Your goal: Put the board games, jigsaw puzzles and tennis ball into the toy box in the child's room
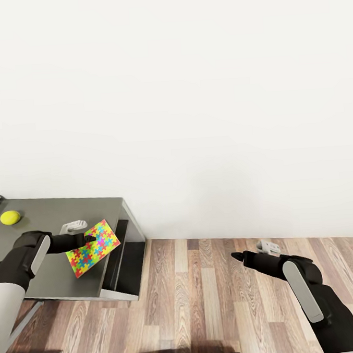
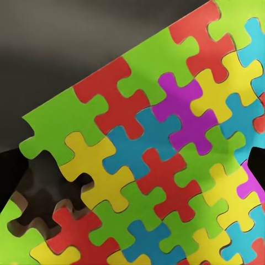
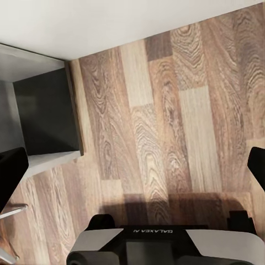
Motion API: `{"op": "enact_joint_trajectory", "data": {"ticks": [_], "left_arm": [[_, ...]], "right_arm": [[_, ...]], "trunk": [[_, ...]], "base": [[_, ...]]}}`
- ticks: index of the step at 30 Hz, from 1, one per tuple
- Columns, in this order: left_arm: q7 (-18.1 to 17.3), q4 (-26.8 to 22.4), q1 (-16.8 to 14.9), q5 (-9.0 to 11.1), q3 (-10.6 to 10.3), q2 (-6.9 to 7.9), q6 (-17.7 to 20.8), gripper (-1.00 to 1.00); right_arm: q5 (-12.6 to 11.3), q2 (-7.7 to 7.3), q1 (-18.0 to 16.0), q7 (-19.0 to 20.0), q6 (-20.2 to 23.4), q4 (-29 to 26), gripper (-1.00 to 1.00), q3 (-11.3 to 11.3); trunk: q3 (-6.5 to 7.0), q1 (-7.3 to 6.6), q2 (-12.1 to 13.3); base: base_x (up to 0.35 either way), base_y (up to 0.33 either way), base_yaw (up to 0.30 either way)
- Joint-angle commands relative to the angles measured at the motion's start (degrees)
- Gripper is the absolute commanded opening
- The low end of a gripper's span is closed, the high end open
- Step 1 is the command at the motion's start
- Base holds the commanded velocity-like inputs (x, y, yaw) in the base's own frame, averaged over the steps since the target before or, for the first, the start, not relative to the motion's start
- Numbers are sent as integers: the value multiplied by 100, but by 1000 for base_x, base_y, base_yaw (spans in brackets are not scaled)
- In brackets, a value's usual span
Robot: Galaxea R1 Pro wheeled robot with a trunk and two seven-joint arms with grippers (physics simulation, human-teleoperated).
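Judging by the scene, the left gripper (image 1: pixel 88 238), jaws pinching the thin bright multicoloured jigsaw puzzle sheet (image 1: pixel 93 247) above the dark grey table (image 1: pixel 53 213), has yet to put it in the toy box, while the right gripper (image 1: pixel 238 256) idles over the floor, jaws spread.

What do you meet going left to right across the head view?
Tennis ball → left gripper → jigsaw puzzle → dark table end → bare wood floor → right gripper.
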Motion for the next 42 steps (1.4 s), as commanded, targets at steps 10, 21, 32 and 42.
{"op": "enact_joint_trajectory", "data": {"ticks": [10,21,32,42], "left_arm": [[-82,108,3,150,202,101,61,100],[-92,-676,15,158,596,243,519,100],[-440,-1406,44,175,726,338,1006,100],[-2137,-1578,86,163,878,716,1093,100]], "right_arm": [[-32,-1,-3,-23,26,-6,100,-3],[-32,-4,-2,-23,26,-9,100,-3],[-32,-7,-3,-23,28,-9,100,-8],[-32,-9,-3,148,21,-7,100,-12]], "trunk": [[-9,5,-7],[-9,5,-7],[-9,5,-7],[-9,5,-7]], "base": [[0,0,0],[0,0,0],[0,0,0],[0,0,0]]}}
